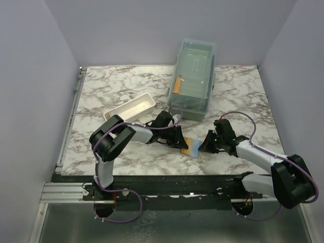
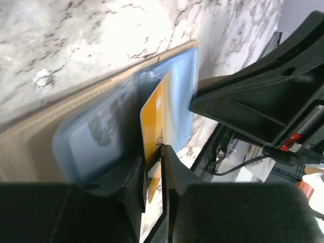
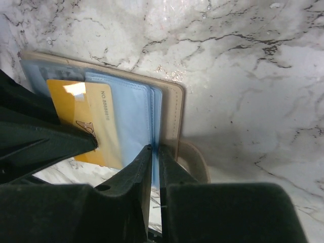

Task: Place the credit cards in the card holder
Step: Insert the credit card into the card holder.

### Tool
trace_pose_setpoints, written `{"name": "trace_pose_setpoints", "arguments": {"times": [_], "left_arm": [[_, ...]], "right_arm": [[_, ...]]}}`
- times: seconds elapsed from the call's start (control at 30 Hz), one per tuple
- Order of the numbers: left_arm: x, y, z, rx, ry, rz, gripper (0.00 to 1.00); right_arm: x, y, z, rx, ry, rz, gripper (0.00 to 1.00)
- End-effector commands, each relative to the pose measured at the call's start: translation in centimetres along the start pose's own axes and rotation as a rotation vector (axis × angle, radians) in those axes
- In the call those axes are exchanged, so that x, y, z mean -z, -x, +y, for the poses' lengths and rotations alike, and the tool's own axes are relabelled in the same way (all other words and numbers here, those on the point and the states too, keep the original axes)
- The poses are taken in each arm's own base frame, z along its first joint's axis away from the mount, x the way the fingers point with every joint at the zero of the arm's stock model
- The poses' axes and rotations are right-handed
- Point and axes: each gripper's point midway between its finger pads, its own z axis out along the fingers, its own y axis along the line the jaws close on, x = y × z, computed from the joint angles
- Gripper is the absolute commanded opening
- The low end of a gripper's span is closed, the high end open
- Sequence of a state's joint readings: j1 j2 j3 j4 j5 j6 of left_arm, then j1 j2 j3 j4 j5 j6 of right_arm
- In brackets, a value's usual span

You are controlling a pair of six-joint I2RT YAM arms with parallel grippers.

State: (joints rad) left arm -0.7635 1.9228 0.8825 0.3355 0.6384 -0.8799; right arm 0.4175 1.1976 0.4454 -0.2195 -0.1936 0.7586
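Observation:
The tan card holder [image 1: 194, 150] lies open on the marble between both arms, its light blue pockets up [image 2: 101, 131] [image 3: 126, 106]. An orange-yellow credit card [image 2: 154, 121] [image 3: 83, 114] stands partly inside one blue pocket, its outer end sticking out. My left gripper [image 2: 155, 152] [image 1: 180, 140] has that outer end between its fingers, with the jaws slightly apart and a gap beside the card. My right gripper [image 3: 154, 148] [image 1: 203, 146] pinches the edge of a blue pocket leaf from the opposite side. Its black body [image 2: 248, 106] fills the right of the left wrist view.
A large translucent lidded box [image 1: 193, 78] stands at the back, with an orange stick-shaped object [image 1: 176, 85] inside. A white rectangular tray [image 1: 132, 108] sits behind the left arm. Purple cables loop over both arms. Walls enclose the marble table on three sides.

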Motion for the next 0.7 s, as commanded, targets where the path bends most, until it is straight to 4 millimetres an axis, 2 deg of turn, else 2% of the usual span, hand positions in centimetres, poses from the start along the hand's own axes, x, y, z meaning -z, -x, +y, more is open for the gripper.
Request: {"name": "trace_pose_setpoints", "arguments": {"times": [0.0, 0.1, 0.17, 0.2, 0.43, 0.67], "left_arm": [[1.0, 0.3, 2.1, -0.050, 0.197, -0.026, 0.33], [2.2, 0.5, 3.1, -0.056, 0.311, -0.023, 0.42], [2.5, 0.5, 2.9, -0.053, 0.325, -0.023, 0.52], [2.5, 0.5, 2.8, -0.054, 0.323, -0.021, 0.53], [2.1, 0.9, 3.0, -0.087, 0.409, -0.046, 0.54], [-1.0, -1.1, 0.6, -0.158, 0.358, 0.050, 0.52]], "right_arm": [[-0.7, -0.3, 0.2, 0.008, 0.027, 0.013, 0.13], [-0.6, -0.4, 0.1, 0.010, 0.022, 0.012, 0.13], [-0.6, -0.3, 0.1, 0.011, 0.019, 0.011, 0.13], [-0.6, -0.4, 0.0, 0.011, 0.019, 0.012, 0.13], [-1.0, -0.6, -0.1, 0.010, 0.017, 0.028, 0.12], [-1.0, -0.5, 0.1, 0.014, 0.014, 0.036, 0.12]]}}
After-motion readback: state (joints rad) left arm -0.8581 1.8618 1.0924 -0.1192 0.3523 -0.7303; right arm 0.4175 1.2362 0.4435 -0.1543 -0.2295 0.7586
